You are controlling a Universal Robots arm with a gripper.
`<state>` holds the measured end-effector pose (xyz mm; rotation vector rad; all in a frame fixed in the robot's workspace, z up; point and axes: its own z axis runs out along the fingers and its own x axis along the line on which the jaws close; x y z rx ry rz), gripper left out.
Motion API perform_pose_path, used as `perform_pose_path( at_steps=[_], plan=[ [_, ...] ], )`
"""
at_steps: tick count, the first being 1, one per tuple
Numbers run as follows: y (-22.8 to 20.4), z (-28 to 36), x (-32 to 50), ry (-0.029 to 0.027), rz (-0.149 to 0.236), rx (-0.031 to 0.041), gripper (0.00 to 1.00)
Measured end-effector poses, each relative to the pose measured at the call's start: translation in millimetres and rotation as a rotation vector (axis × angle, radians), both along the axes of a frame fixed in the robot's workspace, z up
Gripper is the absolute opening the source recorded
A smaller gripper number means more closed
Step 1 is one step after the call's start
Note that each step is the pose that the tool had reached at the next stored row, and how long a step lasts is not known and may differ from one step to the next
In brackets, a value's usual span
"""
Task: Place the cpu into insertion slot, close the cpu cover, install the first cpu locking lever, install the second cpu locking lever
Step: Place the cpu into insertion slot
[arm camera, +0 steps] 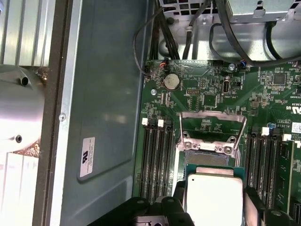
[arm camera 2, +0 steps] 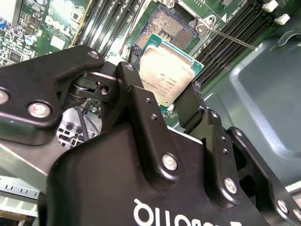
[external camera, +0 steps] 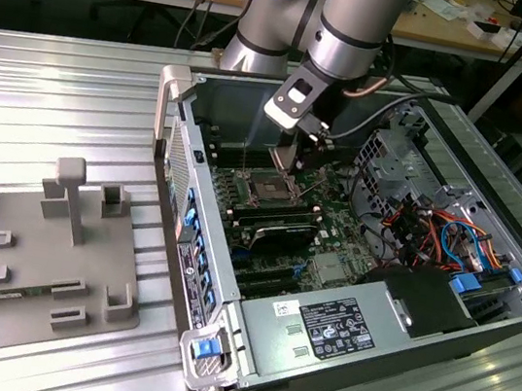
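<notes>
Holding the cpu (arm camera 2: 167, 70) by two opposite edges, I have the gripper (arm camera 2: 162, 84) clamped on it. The chip hangs near the insertion slot (arm camera 2: 171, 26), not in it. The slot is empty, and the cpu cover (arm camera: 212, 114) stands open beyond.

My worry is that a skewed descent would bend the pins.

In the exterior view, the open computer case (external camera: 185, 243) holds the motherboard (external camera: 329, 230), cables (external camera: 433, 231) and power supply (external camera: 330, 324). The slot is at 11 o'clock from that supply.

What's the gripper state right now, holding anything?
gripper: shut on the cpu, gripped by its edges, not yet in the insertion slot.
</notes>
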<state>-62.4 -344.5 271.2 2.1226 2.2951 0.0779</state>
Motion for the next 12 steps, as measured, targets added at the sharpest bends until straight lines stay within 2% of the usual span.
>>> perform_pose_path(
  at_steps=[12],
  plan=[
    [0.1,-2.2,0.0,0.0019,-0.003,0.0003,0.55]
  ],
)
